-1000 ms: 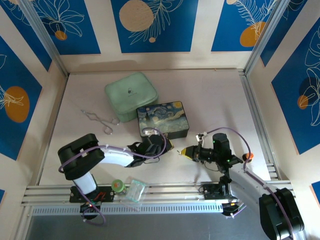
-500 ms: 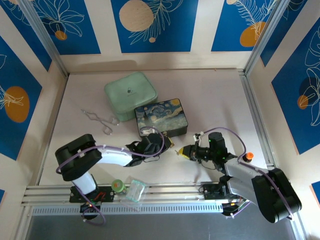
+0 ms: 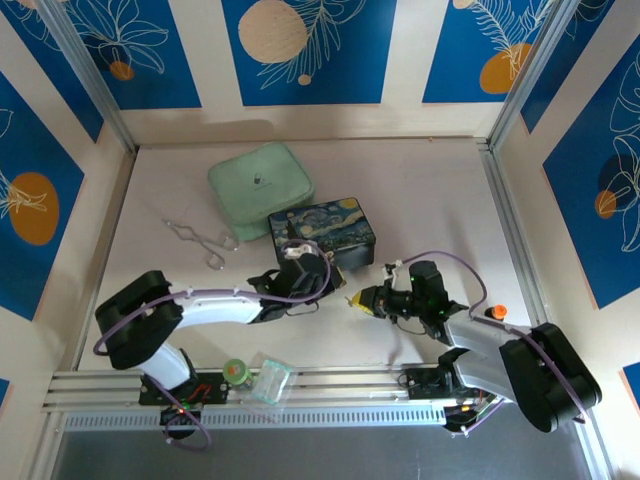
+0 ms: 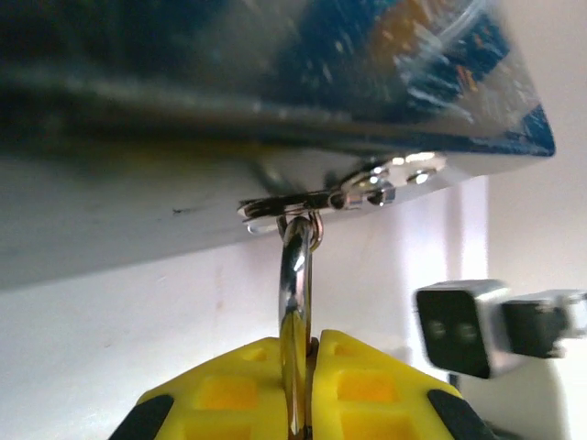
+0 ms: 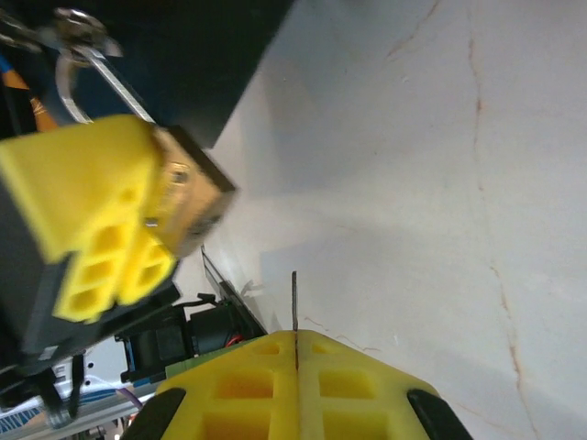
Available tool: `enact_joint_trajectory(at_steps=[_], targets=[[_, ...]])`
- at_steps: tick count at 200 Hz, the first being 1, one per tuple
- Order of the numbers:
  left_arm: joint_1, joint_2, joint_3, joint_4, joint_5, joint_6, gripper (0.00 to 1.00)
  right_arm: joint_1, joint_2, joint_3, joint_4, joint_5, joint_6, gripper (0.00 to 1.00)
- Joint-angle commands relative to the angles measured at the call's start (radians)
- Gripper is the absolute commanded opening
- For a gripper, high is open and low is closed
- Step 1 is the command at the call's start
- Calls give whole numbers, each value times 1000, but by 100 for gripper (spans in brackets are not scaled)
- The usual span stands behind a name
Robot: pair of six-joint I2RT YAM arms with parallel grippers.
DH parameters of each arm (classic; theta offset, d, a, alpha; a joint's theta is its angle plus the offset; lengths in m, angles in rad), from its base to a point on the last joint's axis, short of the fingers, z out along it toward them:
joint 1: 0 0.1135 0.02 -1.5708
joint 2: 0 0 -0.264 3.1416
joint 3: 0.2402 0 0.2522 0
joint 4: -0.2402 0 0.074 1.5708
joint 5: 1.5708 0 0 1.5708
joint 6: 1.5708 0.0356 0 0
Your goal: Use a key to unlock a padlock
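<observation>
Padlock (image 5: 191,197), pinched steady in my left fingers (image 4: 220,390) at the box clasp (image 4: 371,181), faces the key (image 5: 294,312) clamped in my right fingers (image 5: 353,390) for insertion.

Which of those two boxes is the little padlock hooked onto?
The dark blue starry-painted box, not the plain mint-green case behind it: the padlock is hooked by its shackle through that box's front clasp.

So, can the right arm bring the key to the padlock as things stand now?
Probably yes. The right gripper holds the key close to the padlock, which the left gripper grips at the box; only bare table lies between them.
</observation>
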Motion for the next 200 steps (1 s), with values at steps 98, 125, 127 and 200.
enact_joint_trajectory(at_steps=[98,125,127,200], targets=[[40,-51,-82,209,-11,-121,0,49,100,24,333,80,177,0],[40,-51,-96,232,-19,-140,0,45,86,23,320,93,172,0],[40,-51,-96,231,-19,-140,0,45,87,24,320,93,172,0],[48,-53,-121,260,-31,-193,0,35,33,-12,301,149,183,0]])
